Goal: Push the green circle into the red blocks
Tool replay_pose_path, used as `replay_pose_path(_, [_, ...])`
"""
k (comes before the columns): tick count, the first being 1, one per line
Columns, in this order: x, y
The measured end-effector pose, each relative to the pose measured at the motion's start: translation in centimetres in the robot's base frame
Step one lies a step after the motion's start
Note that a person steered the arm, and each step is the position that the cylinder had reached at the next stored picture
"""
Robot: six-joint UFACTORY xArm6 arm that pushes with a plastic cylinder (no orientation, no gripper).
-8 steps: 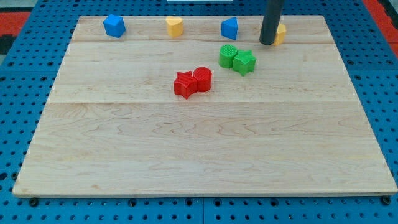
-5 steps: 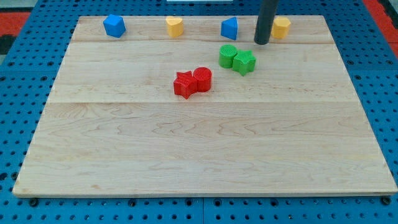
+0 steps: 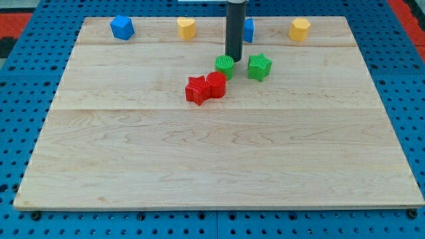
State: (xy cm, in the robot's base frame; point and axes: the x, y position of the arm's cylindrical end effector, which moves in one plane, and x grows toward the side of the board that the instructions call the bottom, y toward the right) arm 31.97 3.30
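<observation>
The green circle sits on the wooden board, just up and right of the red circle, very close to it or touching. The red star touches the red circle's left side. My tip is right against the green circle's upper right edge. The green star stands apart to the right of the green circle.
Along the board's top edge stand a blue block at the left, a yellow block, a blue block partly hidden behind the rod, and a yellow block at the right.
My tip has swept left from beside the right yellow block to the green circle. The green circle has slid down-left, away from the green star, toward the red circle.
</observation>
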Motion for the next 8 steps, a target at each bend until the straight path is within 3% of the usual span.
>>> replay_pose_path(3, [4.0, -1.9])
replay_pose_path(7, [4.1, 1.3])
replay_pose_path(8, [5.8, 2.5])
